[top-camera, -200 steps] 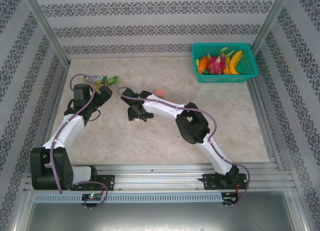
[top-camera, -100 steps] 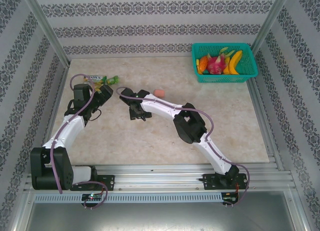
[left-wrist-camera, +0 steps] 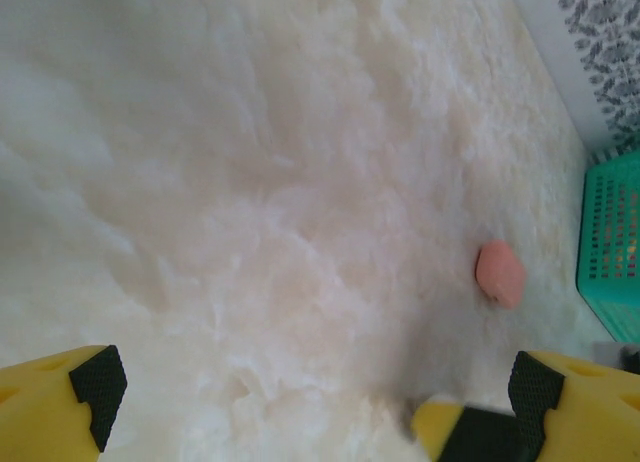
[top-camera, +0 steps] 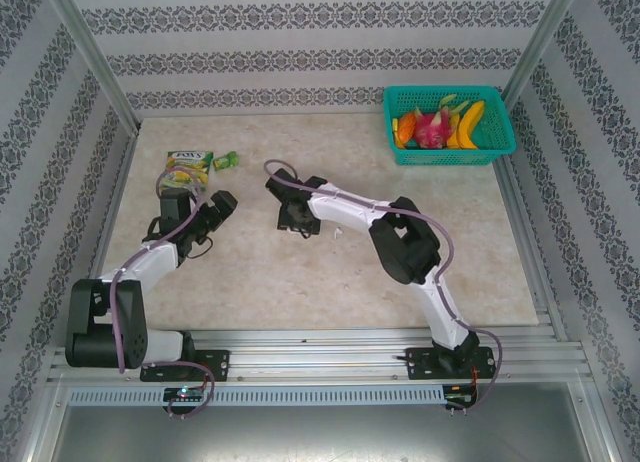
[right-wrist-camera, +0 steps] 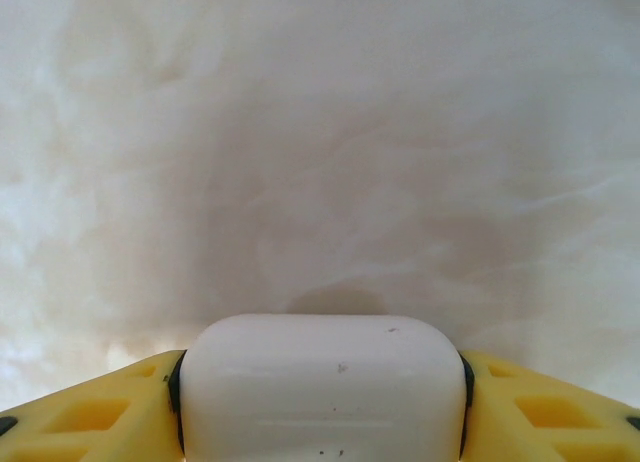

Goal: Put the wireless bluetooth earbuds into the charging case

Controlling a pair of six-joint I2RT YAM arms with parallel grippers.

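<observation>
One white case gripped by right end effector over the surface | long axis side to side, spanning the grip | smooth, rounded, faint seam, few specks | left end effector wide open, empty; pink case near teal basket | since a second ago: left end effector drawn back from green packet, right end effector shifted right

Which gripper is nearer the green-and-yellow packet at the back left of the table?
Left. The left gripper hangs open just on the near side of the packet, slightly to its right; the right gripper, closed on a white case, sits farther off to the right.
</observation>
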